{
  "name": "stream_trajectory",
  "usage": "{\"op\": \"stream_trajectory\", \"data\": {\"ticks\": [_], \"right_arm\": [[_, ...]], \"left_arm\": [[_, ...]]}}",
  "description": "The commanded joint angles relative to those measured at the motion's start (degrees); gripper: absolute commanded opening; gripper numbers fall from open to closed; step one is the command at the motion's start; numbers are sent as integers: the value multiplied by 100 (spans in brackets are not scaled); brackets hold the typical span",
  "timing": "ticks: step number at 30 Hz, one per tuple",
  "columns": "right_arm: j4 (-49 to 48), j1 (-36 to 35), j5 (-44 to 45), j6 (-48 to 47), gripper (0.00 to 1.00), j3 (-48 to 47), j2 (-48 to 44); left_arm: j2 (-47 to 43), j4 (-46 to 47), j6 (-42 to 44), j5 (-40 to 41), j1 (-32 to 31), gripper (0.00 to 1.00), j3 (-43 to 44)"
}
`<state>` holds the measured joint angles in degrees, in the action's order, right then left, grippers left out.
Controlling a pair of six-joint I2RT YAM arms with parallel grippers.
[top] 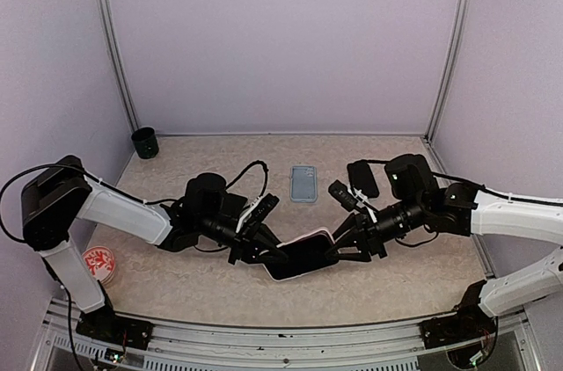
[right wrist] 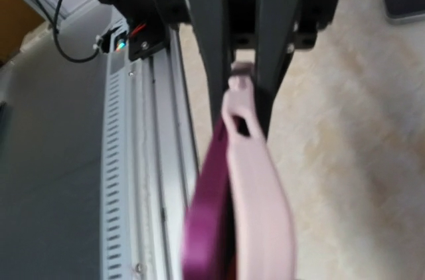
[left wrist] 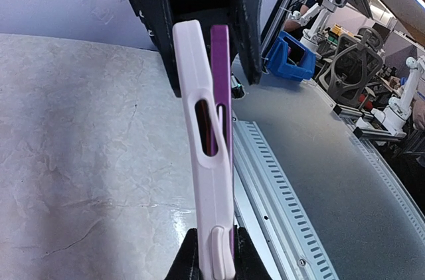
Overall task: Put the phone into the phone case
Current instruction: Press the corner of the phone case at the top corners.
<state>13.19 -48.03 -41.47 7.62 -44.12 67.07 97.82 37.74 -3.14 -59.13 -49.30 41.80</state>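
A purple phone sits partly in a pale pink case, held above the table's near middle between both grippers. My left gripper is shut on its left end. In the left wrist view its fingers pinch the case and the phone together, seen edge-on. My right gripper is closing on the right end. In the right wrist view the phone gapes away from the case, and my own fingertips are hidden.
A light blue case and a black phone lie flat behind the grippers. A black cup stands at the back left. A red and white round thing lies near the left arm's base. The metal rail marks the table's near edge.
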Motion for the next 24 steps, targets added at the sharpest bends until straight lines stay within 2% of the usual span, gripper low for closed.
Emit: {"op": "stream_trajectory", "data": {"ticks": [1,6,11,15,18,24], "right_arm": [[-366,40,-387,166,35,119,87],[-638,48,-716,202,13,312,-6],[-775,83,-952,265,0,375,-27],[-604,92,-692,276,0,279,2],[-236,92,-164,247,0,112,46],[449,67,1475,542,0,-312,169]], "left_arm": [[-271,372,93,-123,-35,0,-11],[-281,366,103,-129,-46,0,-14],[-272,342,103,-123,-54,0,16],[-251,277,99,15,-55,0,62],[-234,123,96,332,-53,0,104],[-48,-288,36,942,-58,0,359]]}}
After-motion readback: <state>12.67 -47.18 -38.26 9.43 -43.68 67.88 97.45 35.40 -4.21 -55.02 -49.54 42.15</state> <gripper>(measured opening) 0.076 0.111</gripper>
